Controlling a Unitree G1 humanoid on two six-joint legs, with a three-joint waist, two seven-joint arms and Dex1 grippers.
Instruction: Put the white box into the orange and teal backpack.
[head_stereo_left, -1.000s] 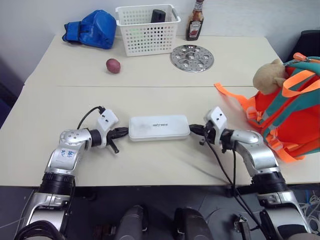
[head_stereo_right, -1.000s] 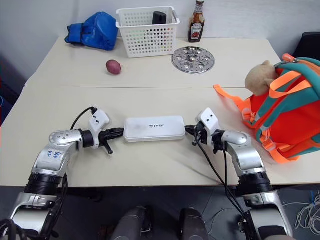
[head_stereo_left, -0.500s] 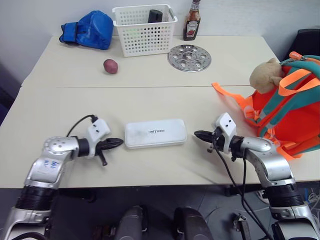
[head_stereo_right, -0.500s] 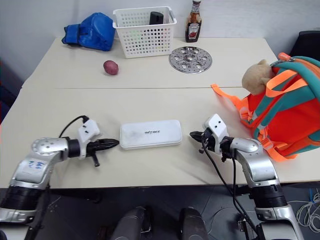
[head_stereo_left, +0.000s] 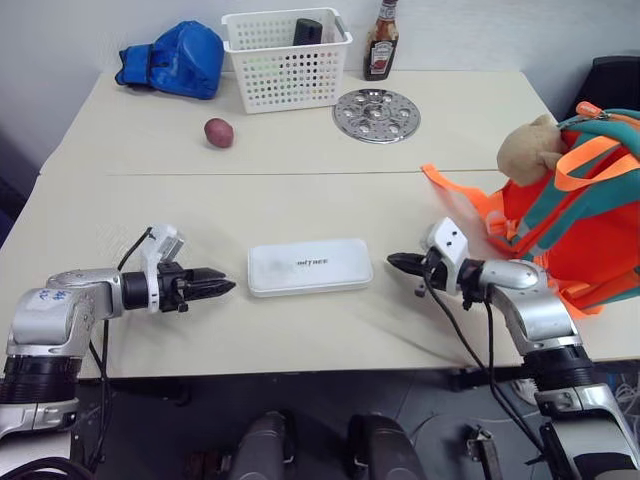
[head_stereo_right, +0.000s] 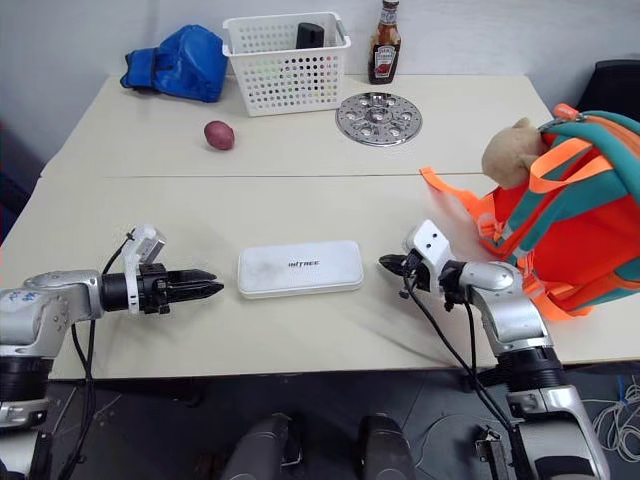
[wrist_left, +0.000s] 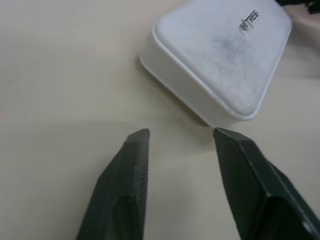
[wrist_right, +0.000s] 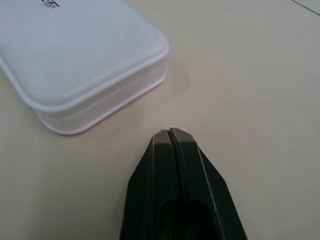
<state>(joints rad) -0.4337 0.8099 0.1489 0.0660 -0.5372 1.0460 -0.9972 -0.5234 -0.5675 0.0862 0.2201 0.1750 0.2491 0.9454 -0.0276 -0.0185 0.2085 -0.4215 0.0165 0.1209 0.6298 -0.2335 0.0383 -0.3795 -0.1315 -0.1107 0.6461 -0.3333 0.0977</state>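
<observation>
Several bystanders line the far worktop: a blue fabric bundle, a white basket, a sauce bottle, a metal disc and a potato. Nothing lies between the white box and the orange and teal backpack at the right. The box, slim, round-cornered, dark-lettered, lies flat between the left gripper, fingers released, and the right gripper, fingers clenched empty.

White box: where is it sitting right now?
The white box lies flat on the near table, centred in the head views between the left gripper and the right gripper, touching neither; the orange and teal backpack stands to its right.
</observation>
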